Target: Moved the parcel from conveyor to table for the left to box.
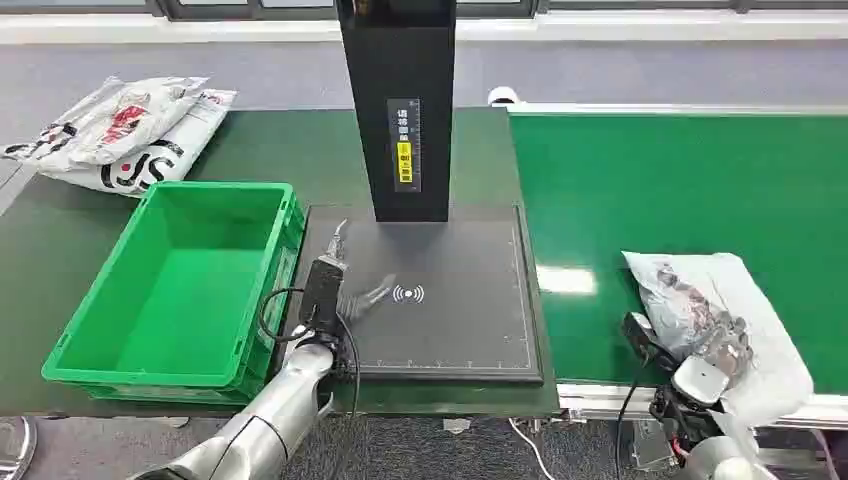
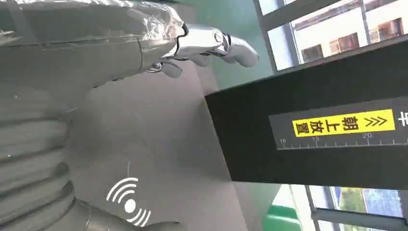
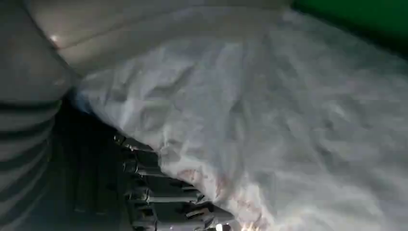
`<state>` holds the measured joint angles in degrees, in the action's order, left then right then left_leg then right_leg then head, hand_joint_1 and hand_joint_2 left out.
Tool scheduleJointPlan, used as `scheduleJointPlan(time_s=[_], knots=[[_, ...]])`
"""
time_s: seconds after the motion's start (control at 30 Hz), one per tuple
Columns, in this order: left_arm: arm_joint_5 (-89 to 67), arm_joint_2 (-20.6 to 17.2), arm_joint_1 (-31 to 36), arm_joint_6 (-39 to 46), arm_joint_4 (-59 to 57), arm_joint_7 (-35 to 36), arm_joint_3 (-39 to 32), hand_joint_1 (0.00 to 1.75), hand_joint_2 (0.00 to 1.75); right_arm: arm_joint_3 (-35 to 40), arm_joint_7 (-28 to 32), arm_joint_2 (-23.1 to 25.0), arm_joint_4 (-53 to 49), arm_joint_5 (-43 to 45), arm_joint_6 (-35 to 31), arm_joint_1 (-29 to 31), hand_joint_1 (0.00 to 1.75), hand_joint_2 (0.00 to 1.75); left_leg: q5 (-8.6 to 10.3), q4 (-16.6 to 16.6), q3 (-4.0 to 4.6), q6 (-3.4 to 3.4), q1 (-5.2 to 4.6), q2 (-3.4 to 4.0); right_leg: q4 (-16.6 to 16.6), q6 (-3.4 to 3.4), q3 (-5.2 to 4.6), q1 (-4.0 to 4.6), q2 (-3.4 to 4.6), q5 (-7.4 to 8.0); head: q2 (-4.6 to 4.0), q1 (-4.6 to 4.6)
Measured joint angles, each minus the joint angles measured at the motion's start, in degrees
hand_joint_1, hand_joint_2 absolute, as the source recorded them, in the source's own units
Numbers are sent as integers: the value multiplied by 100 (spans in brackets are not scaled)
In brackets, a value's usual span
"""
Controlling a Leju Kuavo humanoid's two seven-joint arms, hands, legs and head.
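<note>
Head view: white parcel [image 1: 720, 320] lying on green conveyor [image 1: 680, 190] at its near edge, right of the dark scanner pad [image 1: 450, 300]. Right hand [image 1: 700, 375] at the parcel's near end, fingers on or under the bag; grip not confirmable here. Left hand [image 1: 362, 298] blurred over the pad, just beside the green bin [image 1: 180, 290], holding nothing. Black scanner post [image 1: 400, 110] standing at the pad's back edge. Spare printed bags [image 1: 120, 135] on the surface beyond the bin.

Left wrist view: left hand [image 2: 202, 45] with fingers spread apart, empty, hovering over the grey pad [image 2: 159, 144] near the wifi-style mark [image 2: 127, 204]. Post [image 2: 308, 134] with yellow label close by.

Right wrist view: crinkled bag film [image 3: 269, 125] pressed against the right hand, dark fingers [image 3: 163, 192] tucked below its edge. Looks like contact; cannot tell whether closed on it.

Risks, as judgement: thin slippery film could slide out on lift if only a fold is caught; limp bag could drag on the conveyor rim or swing into the post during transfer; left hand parked over the pad could block the drop spot.
</note>
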<state>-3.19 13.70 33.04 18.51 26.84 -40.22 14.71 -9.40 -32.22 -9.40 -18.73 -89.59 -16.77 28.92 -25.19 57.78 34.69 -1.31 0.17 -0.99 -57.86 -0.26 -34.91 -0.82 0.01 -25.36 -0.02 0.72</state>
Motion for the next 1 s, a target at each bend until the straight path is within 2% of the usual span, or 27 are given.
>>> scheduleJointPlan(time_s=[0.07,0.1,0.2,0.43,0.7,0.83,1.0], knots=[[-31,-9,8,-44,-2,0,-2,0,175,87,-96,-37,42,-35,526,78,0,175,-4,2,-14,5,1,8,2,1,8,1,13,0,0,2],[-33,-7,15,-50,0,0,-2,0,175,107,-122,-46,59,-44,657,104,175,175,-7,3,-21,10,1,13,3,4,17,2,13,-2,0,2],[-37,0,17,-50,-2,0,-4,0,175,153,-120,-81,109,-35,823,114,175,175,-16,4,-40,24,1,9,8,20,46,2,6,-12,2,2],[-39,0,21,-50,0,0,-7,0,175,201,103,-92,138,20,1751,140,175,175,-22,23,-53,49,7,1,18,46,81,1,-2,-11,2,2],[-39,-2,22,-50,0,0,-7,0,175,232,188,-92,138,15,1754,137,175,175,-32,39,-54,65,15,4,33,56,96,4,2,-6,0,2],[-39,-11,8,-7,20,0,-63,0,175,245,179,-79,138,-20,1095,134,175,175,-33,39,-51,65,14,3,33,60,98,3,2,-4,0,0],[-39,-52,-64,68,159,0,-105,0,175,242,399,7,133,22,-214,122,175,175,-32,38,-41,65,14,4,31,61,84,1,9,-4,2,0]])
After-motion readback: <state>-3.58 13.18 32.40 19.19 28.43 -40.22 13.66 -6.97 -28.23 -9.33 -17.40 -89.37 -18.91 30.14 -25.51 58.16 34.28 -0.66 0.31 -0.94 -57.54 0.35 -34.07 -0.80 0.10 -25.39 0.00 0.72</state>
